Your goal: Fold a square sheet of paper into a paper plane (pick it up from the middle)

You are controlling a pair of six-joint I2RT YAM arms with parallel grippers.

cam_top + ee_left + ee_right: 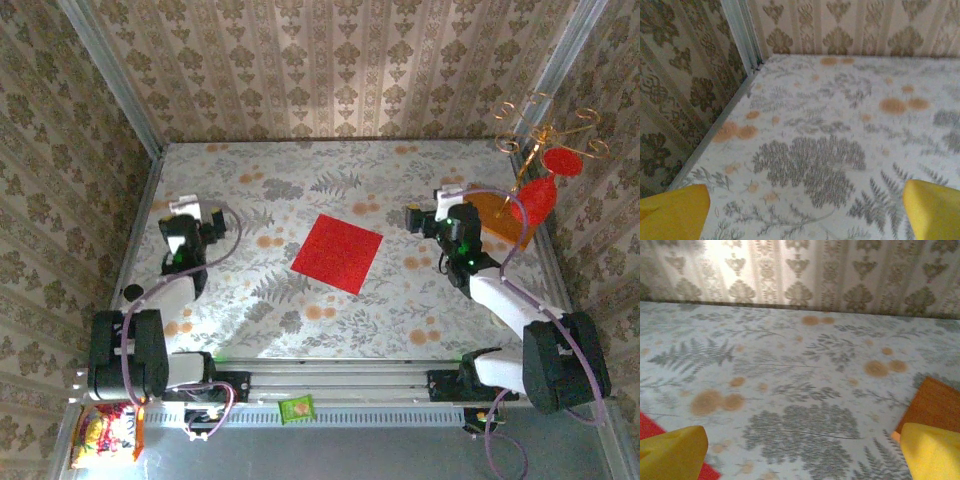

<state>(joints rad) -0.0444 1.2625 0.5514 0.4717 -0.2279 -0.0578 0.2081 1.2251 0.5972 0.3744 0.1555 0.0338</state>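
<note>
The square sheet of paper point(337, 252) is bright red and lies flat and unfolded in the middle of the floral table. My left gripper point(196, 214) stands well to its left, open, with nothing between its yellow fingertips point(675, 212); the left wrist view looks past them to the table's far left corner. My right gripper point(418, 217) is a short way right of the sheet, also open and empty. In the right wrist view a corner of the red sheet point(652, 430) peeks out behind the left yellow fingertip point(672, 452).
An orange-brown wooden board point(497, 218) lies just right of the right gripper, its corner point(935, 405) close to the right finger. A red goblet-shaped ornament point(540, 195) with gold wire stands at the far right. Patterned walls point(685, 75) enclose the table. A small dark disc point(133, 292) lies at the left edge.
</note>
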